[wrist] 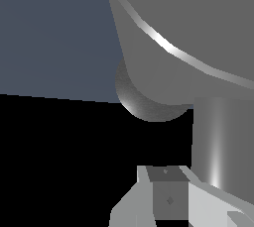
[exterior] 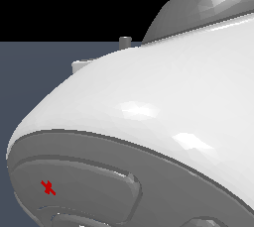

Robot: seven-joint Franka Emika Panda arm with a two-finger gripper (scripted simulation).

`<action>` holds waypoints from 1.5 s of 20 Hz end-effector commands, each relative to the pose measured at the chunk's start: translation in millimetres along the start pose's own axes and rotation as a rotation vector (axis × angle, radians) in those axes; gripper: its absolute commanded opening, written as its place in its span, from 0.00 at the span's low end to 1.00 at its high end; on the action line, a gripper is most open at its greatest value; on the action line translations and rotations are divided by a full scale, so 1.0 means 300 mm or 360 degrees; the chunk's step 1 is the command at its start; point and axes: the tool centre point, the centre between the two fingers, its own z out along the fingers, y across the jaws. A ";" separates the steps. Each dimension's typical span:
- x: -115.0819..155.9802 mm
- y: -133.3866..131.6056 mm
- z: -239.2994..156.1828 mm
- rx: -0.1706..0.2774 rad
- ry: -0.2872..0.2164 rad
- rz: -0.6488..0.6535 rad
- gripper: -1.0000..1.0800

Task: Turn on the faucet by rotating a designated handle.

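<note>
The hand (wrist: 171, 198) sits right up against the faucet (wrist: 198, 37), a light grey finger (wrist: 208, 206) showing on each side of the grey body; whether it is wide or narrow, I cannot tell. The faucet fills the upper right of the wrist view. In the exterior view the glossy white robot arm (exterior: 163, 102) blocks nearly everything; a small grey stub (exterior: 125, 41) peeks above it.

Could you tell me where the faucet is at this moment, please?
In the wrist view the faucet fills the upper right of the frame close ahead of the gripper; in the exterior view the white robot arm hides it.
</note>
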 end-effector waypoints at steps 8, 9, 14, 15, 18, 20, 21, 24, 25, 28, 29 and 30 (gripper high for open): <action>-0.022 0.093 -0.006 -0.0025 -0.0002 0.0027 0.00; -0.026 0.106 -0.006 -0.0029 -0.0006 0.0031 0.00; -0.047 0.169 -0.009 -0.0052 -0.0025 0.0048 0.00; -0.051 0.182 -0.009 -0.0056 -0.0029 0.0051 0.00; -0.064 0.219 -0.011 -0.0069 -0.0040 0.0061 0.00; -0.072 0.243 -0.013 -0.0078 -0.0048 0.0067 0.00; -0.077 0.255 -0.013 -0.0082 -0.0051 0.0071 0.00; -0.090 0.291 -0.016 -0.0095 -0.0063 0.0080 0.00; -0.094 0.303 -0.017 -0.0100 -0.0066 0.0083 0.00; -0.107 0.338 -0.020 -0.0112 -0.0078 0.0093 0.00; -0.112 0.350 -0.021 -0.0116 -0.0081 0.0096 0.00; -0.116 0.362 -0.022 -0.0121 -0.0085 0.0099 0.00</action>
